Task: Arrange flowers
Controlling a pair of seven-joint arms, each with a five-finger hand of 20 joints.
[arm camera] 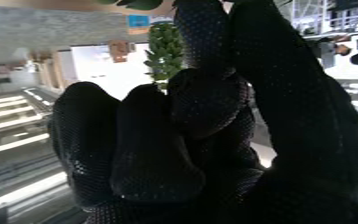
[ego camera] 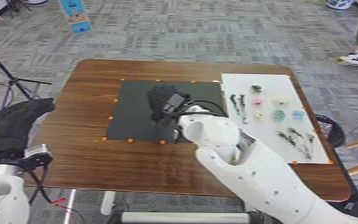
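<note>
Over the dark mat (ego camera: 133, 122) is my right hand (ego camera: 165, 97), low above its middle part. In the right wrist view my right hand (arm camera: 206, 102) has curled fingers and a thumb pinching a leafy green sprig (arm camera: 164, 52); part of the sprig is hidden behind the fingers. A white sheet (ego camera: 238, 145) on the right holds a pink flower (ego camera: 257, 101), a pale yellow one (ego camera: 280, 101), a teal one (ego camera: 278, 115), a blue one (ego camera: 298, 114) and several green sprigs (ego camera: 291, 139). My left hand (ego camera: 17, 120) is held in the air at the far left, fingers partly curled.
The brown wooden table (ego camera: 87, 160) has bare wood around the mat and in front of it. Small orange markers (ego camera: 162, 142) line the mat and sheet edges. A black tripod (ego camera: 14, 77) stands on the floor at the left, beyond the table.
</note>
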